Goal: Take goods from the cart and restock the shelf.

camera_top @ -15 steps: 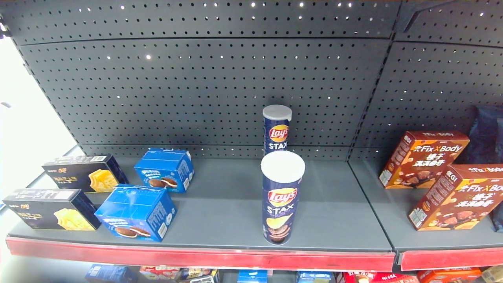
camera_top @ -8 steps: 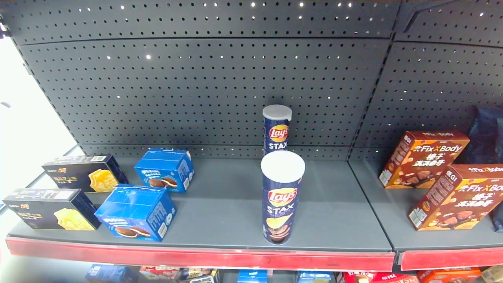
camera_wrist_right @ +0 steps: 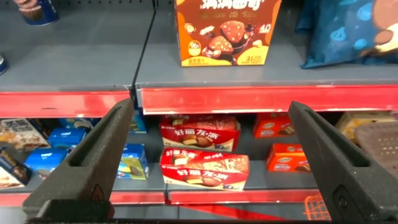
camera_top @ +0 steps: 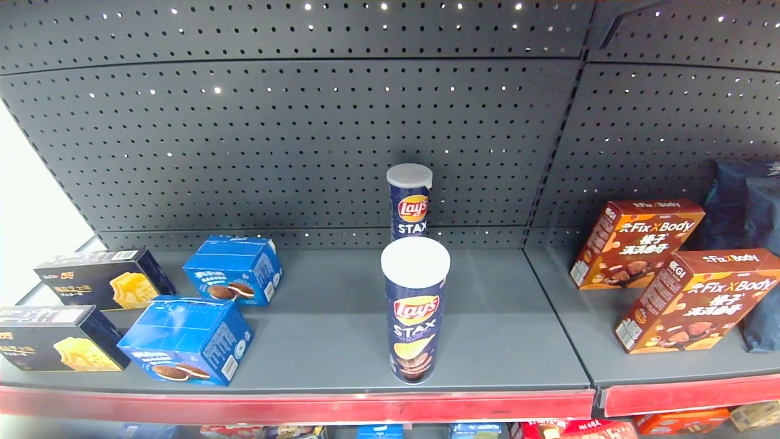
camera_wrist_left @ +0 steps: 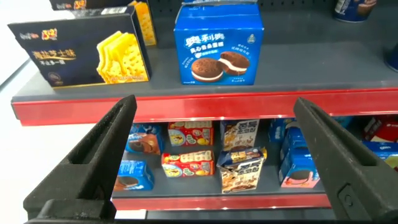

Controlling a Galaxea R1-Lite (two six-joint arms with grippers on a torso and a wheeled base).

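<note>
The left gripper (camera_wrist_left: 214, 106) has its fingers spread wide with nothing between them. Just beyond its fingertips runs the red front lip (camera_wrist_left: 205, 109) of the shelf (camera_top: 499, 329), and past that lip stand a dark cracker box (camera_wrist_left: 87, 50) and a blue cookie box (camera_wrist_left: 217, 43), faces turned outward so a shopper can read them. Each has a twin set behind it, deeper on the board: the goods are kept in short rows running front to back.

Farther toward the middle, off to the left gripper's right side, two chip cans (camera_top: 415, 311) stand upright one behind the other on the same plan, with bare board either side of them — probably where fresh stock belongs.

The right gripper (camera_wrist_right: 211, 107) is likewise spread apart and empty, stopped short of the lip. Straight ahead of it sits a brown snack box (camera_wrist_right: 227, 31), upright and nearly square on, with a dark blue bag (camera_wrist_right: 348, 31) beside it on the outer side. Below both grippers a lower tier (camera_wrist_right: 199, 155) is packed with boxes.

With both grippers empty and facing the shelf, the next item has yet to be fetched from the cart.
</note>
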